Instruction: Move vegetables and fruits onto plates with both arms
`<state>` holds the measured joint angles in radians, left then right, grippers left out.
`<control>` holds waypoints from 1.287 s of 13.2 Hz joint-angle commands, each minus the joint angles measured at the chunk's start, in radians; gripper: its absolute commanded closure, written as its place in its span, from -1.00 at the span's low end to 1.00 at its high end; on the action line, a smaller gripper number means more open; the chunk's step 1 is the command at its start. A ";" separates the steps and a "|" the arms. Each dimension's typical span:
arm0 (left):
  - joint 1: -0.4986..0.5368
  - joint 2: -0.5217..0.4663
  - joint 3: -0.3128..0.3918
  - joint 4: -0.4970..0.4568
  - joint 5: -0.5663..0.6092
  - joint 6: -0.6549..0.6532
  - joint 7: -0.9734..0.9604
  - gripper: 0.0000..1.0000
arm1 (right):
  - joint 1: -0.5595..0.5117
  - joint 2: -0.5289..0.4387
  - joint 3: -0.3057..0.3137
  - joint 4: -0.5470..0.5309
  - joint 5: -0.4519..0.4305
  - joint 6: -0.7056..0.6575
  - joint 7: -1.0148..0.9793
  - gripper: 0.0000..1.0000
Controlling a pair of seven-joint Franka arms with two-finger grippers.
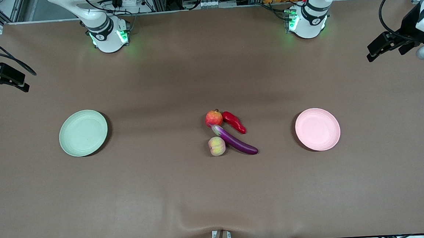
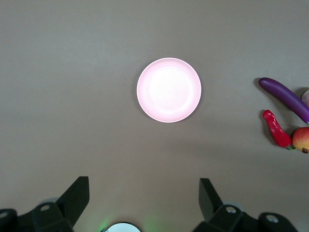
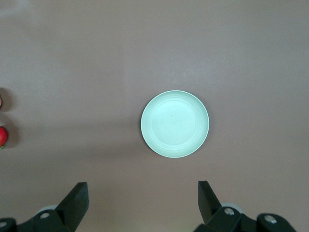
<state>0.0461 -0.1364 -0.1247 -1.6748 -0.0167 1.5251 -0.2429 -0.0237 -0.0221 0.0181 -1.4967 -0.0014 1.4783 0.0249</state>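
Peach (image 1: 217,146) touches eggplant (image 1: 234,140); both claws hang open, high above table.

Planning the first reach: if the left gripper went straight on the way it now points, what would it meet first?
Probably bare table just short of the pink plate. The left gripper, fingers open and empty, seems to point down from high above; the plate lies slightly ahead of its fingertips, though depth is uncertain.

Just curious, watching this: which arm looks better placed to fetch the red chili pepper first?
Probably the left arm. The chili pepper lies on the pile's side toward the pink plate, which the open left gripper overlooks.
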 commanded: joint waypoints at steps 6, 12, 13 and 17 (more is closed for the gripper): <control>0.001 0.029 0.000 0.070 0.021 -0.052 0.019 -1.00 | -0.012 0.007 -0.001 0.018 -0.002 -0.010 0.007 -1.00; 0.001 0.035 0.002 0.072 0.021 -0.056 0.017 -1.00 | -0.012 0.007 -0.001 0.018 0.004 -0.010 0.007 -1.00; 0.000 0.035 0.001 0.072 0.026 -0.056 0.017 -1.00 | -0.012 0.007 -0.001 0.016 0.004 -0.010 0.007 -1.00; -0.002 0.035 -0.004 0.070 0.043 -0.056 0.019 -1.00 | -0.012 0.007 0.000 0.015 0.006 -0.015 0.007 -1.00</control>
<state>0.0481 -0.1131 -0.1259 -1.6334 0.0040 1.4931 -0.2414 -0.0280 -0.0212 0.0135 -1.4967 -0.0010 1.4762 0.0253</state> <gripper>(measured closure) 0.000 0.000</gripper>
